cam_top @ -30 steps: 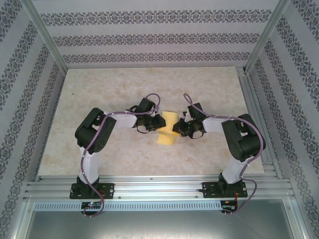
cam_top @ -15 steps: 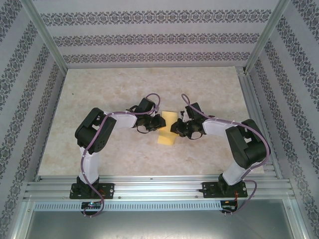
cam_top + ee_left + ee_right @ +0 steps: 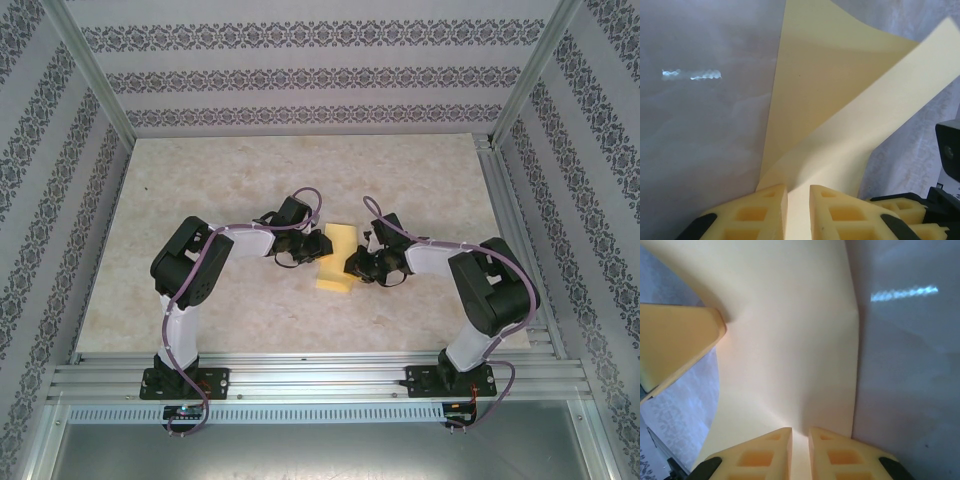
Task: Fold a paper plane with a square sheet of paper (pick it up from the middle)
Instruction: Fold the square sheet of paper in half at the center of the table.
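The square sheet of paper [image 3: 337, 256], pale yellow, is held off the table between both arms at mid-table. My left gripper [image 3: 318, 246] is shut on its left edge, and my right gripper [image 3: 351, 263] is shut on its right edge. In the left wrist view the sheet [image 3: 840, 100] rises from my left gripper [image 3: 798, 189] as a curled band over a flatter layer, with the right gripper's yellow fingers [image 3: 900, 207] at lower right. In the right wrist view the sheet [image 3: 790, 340] spreads up from my right gripper [image 3: 800, 431], and a left finger [image 3: 675, 340] touches its left side.
The pale marble-patterned tabletop [image 3: 200, 180] lies all round the paper. Patterned walls and metal frame posts [image 3: 95, 75] enclose it on three sides. An aluminium rail [image 3: 320, 380] with both arm bases runs along the near edge.
My right gripper has shifted a little toward the near edge with its side of the paper, and its elbow swung outward. The left arm has stayed put.
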Controlling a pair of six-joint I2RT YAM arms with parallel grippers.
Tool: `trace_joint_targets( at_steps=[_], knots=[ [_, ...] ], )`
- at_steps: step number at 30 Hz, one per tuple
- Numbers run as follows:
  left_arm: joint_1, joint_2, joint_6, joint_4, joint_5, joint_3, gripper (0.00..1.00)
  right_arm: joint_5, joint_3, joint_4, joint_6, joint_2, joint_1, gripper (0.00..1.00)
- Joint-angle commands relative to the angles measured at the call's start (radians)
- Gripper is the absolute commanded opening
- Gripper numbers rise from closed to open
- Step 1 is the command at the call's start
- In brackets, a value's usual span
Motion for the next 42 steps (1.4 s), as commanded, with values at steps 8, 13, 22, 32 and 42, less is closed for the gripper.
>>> trace_joint_targets(
  at_steps=[8,13,22,32,42],
  knots=[
    [-0.016,0.068,0.034,-0.05,-0.027,0.003,0.22,0.007,-0.039,0.015,0.039,-0.059,0.053,0.17],
    [-0.016,0.07,0.035,-0.05,-0.025,0.003,0.21,0.03,-0.083,0.043,0.049,-0.005,0.063,0.17],
    [-0.016,0.068,0.037,-0.053,-0.024,0.003,0.22,0.02,-0.055,-0.004,0.049,-0.104,0.071,0.18],
    [-0.018,0.072,0.037,-0.054,-0.02,0.008,0.22,0.023,-0.125,0.066,0.083,-0.091,0.095,0.18],
    [-0.018,0.071,0.04,-0.059,-0.021,0.008,0.21,0.046,-0.137,0.021,0.076,-0.12,0.098,0.17]
  ],
)
